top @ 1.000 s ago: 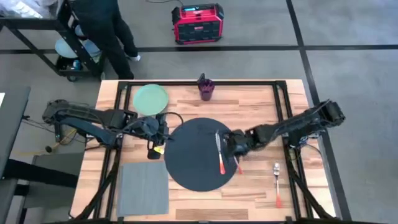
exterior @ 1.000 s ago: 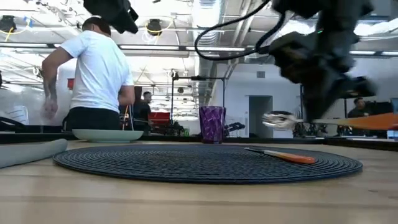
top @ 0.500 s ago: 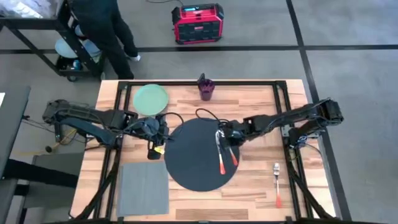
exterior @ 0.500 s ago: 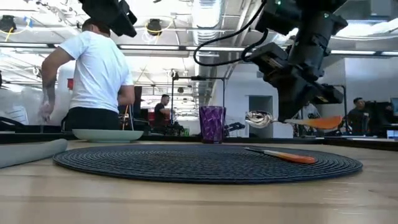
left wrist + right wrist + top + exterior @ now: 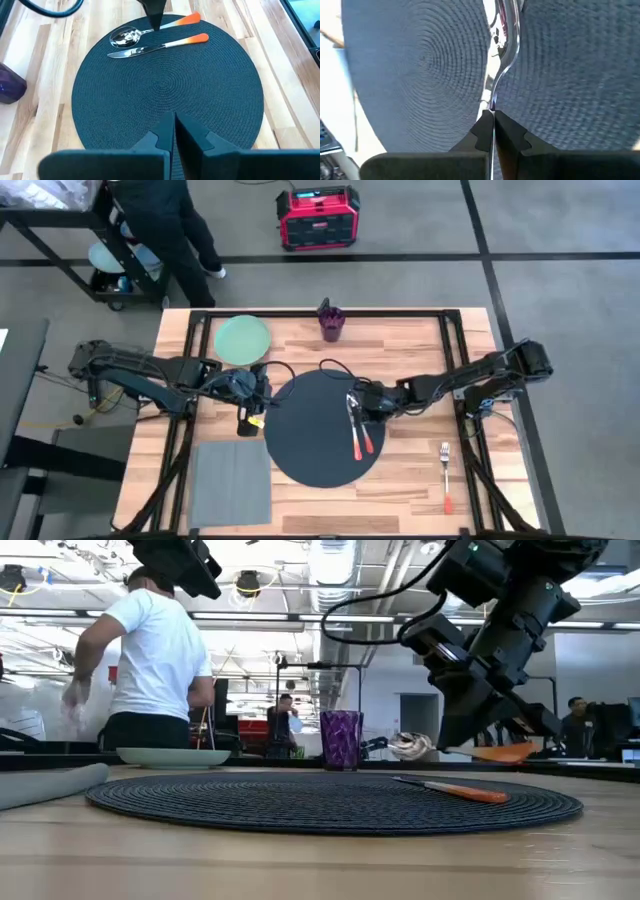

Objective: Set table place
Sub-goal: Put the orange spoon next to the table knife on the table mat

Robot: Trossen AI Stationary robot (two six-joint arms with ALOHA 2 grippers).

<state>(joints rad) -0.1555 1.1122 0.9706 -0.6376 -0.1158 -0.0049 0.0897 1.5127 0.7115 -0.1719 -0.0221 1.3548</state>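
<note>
1. Now: right pincer [image 5: 362, 406] over the right part of the round dark mat [image 5: 310, 442], clenched on the thin neck of a spoon [image 5: 131, 35]; in the low view, spoon bowl just above the mat, orange handle tilted slightly upward.
2. Beside the spoon, a knife [image 5: 353, 427] with an orange handle, flat on the mat; the two close together, whether touching, cannot tell.
3. Left pincer [image 5: 250, 395] at the mat's left edge, fingers pressed together, grasping nothing; left arm stretched across the left side of the desk [image 5: 420, 350].
4. Mat at the middle of the desk; pale green plate [image 5: 242, 339] off the mat, toward the far left corner; purple cup [image 5: 331, 323] beyond the mat at the far edge.
5. Grey napkin [image 5: 231, 482] at the near left of the desk, just beside the mat; fork [image 5: 446, 473] with an orange handle on the bare wood, well right of the mat.
6. Beyond the desk, a person [image 5: 155, 650] in a white shirt, back turned; red box [image 5: 317, 217] on the floor.
</note>
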